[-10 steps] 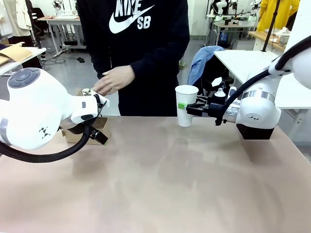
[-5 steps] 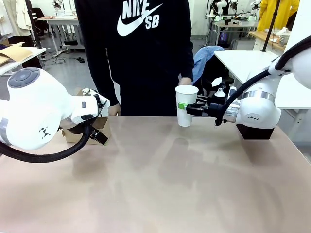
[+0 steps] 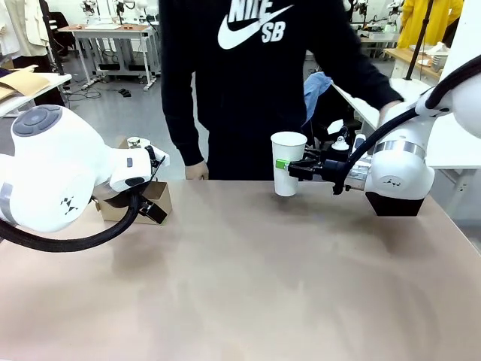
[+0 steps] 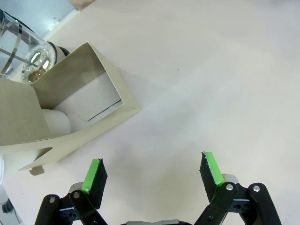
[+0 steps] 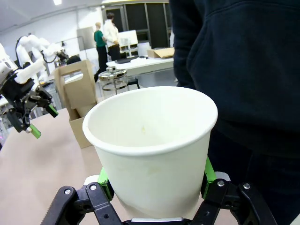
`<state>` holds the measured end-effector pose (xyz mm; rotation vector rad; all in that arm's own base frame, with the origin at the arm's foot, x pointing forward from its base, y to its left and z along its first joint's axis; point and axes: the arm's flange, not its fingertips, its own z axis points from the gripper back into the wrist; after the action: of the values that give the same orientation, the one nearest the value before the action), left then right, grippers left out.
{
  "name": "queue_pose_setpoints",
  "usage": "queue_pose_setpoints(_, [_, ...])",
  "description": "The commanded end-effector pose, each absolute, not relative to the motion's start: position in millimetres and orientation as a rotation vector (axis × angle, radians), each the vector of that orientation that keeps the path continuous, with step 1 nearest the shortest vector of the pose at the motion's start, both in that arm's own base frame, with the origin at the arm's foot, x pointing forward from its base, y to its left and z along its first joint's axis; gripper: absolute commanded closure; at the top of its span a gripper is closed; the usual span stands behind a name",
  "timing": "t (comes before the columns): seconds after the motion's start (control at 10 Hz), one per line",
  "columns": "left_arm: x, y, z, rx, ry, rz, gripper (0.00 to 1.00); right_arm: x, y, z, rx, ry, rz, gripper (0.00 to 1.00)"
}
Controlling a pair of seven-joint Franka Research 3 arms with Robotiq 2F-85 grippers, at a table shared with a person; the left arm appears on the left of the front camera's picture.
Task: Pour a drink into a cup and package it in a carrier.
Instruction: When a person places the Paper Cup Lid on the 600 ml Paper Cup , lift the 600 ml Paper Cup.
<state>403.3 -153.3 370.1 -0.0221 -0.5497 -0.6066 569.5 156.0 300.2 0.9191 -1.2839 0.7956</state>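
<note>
Tall white paper cup (image 3: 288,163) stands upright and lidless in your right gripper (image 3: 293,170), whose green pads (image 5: 207,172) are clamped about halfway up its wall, at the far side of the beige table (image 3: 248,286). Your left gripper (image 4: 152,171) hangs with jaws spread wide and nothing between them, just beside the brown cardboard carrier (image 4: 79,101), well apart from the cup.

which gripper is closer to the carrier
Left. The left gripper hangs open right beside the carrier; the right gripper is off across the table, shut on the cup.
</note>
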Motion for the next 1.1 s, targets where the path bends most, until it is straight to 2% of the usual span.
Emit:
queue_pose_setpoints(0.0, [403.5,-152.3,370.3,-0.025,-0.550,-0.604,0.00,569.8,159.0,303.1,0.920,-1.293,0.790,0.19])
queue_pose_setpoints(1.0, [403.5,-152.3,370.3,-0.025,-0.550,-0.604,0.00,569.8,159.0,303.1,0.920,-1.293,0.790,0.19])
